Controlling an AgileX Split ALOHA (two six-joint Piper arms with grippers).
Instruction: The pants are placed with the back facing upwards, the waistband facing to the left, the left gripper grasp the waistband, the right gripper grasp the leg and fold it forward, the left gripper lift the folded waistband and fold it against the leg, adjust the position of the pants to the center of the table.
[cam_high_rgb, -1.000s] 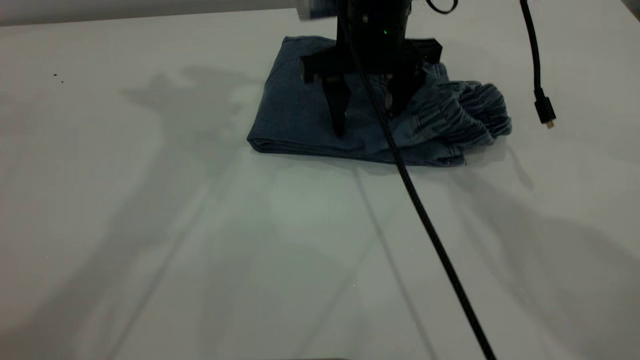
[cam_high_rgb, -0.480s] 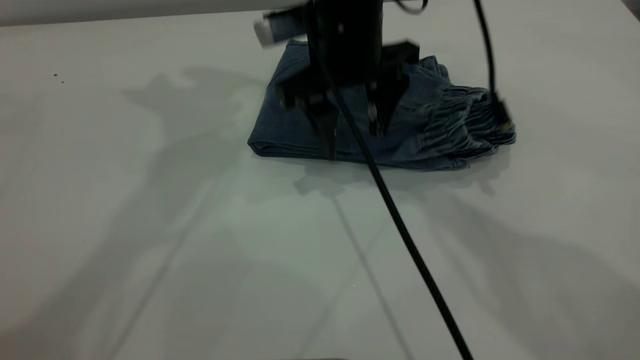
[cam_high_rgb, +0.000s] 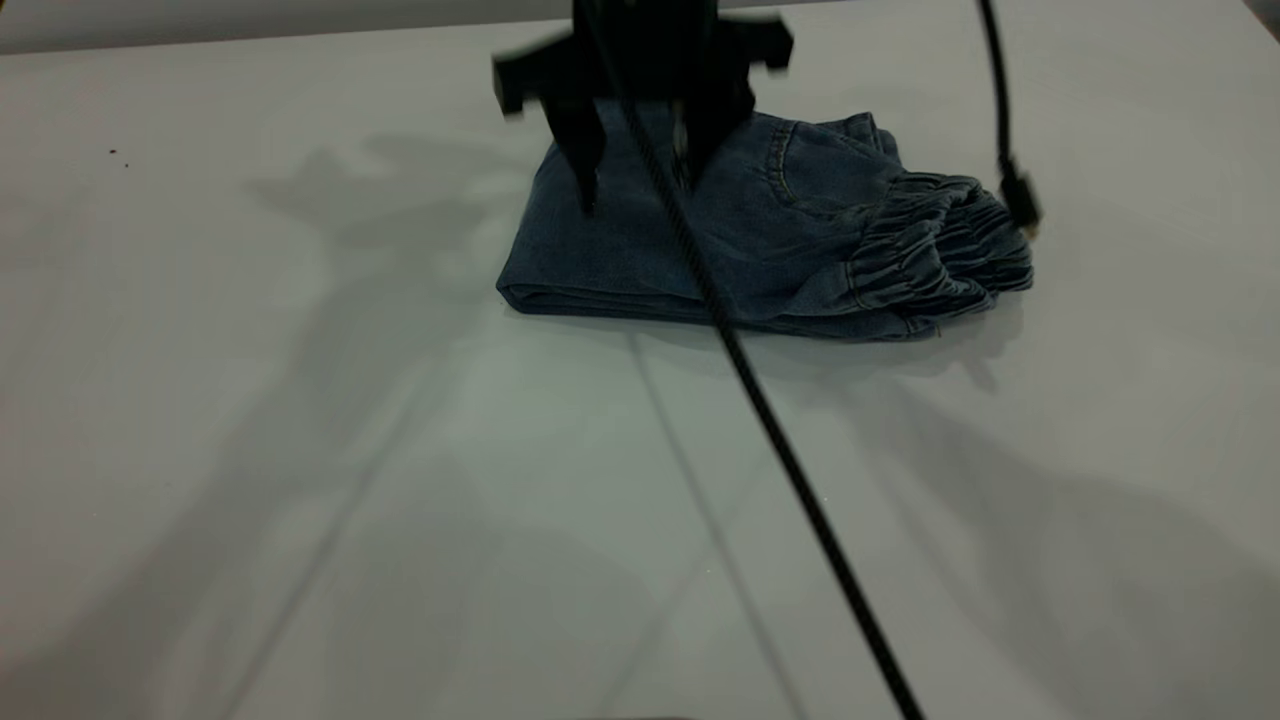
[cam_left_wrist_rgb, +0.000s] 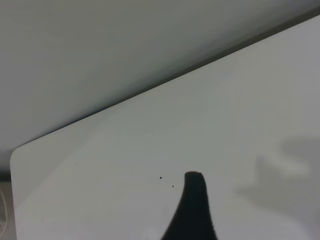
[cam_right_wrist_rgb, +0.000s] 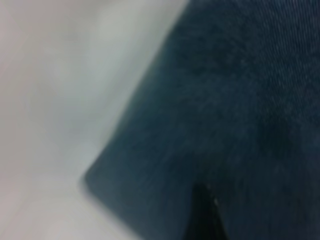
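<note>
Pants: one pair of pants (cam_high_rgb: 700, 240), blue denim, folded into a compact flat bundle; it lies on the far middle part of the surface, a little toward the right arm's side.
Waistband: one gathered waistband (cam_high_rgb: 935, 255), bunched in ruffles at the bundle's right end and resting on the surface.
Pocket: one patch pocket (cam_high_rgb: 825, 175) shows on the top layer, just beside the waistband.
Fold edge: the near long side of the bundle is a stacked fold with several layers showing; the left end is a smooth, plain denim panel.
Right end effector: one, the right end effector (cam_high_rgb: 636, 195), hanging above the left half of the pants with its two dark prongs spread apart and nothing between them; released. In its wrist view a corner of the pants (cam_right_wrist_rgb: 240, 100) fills most of the picture, lying against pale surface.
Left end effector: one, the left end effector (cam_left_wrist_rgb: 194, 200), away from the pants near a rounded corner of the surface; whether it is clenched or released cannot be told.
Cables: two; a braided cable (cam_high_rgb: 790, 460) runs diagonally in front of the pants toward the near edge, and a thinner cable with plug (cam_high_rgb: 1020, 195) dangles by the waistband.
Surface: one wide pale surface (cam_high_rgb: 300, 450), with two tiny dark specks (cam_high_rgb: 112, 152) at far left.
</note>
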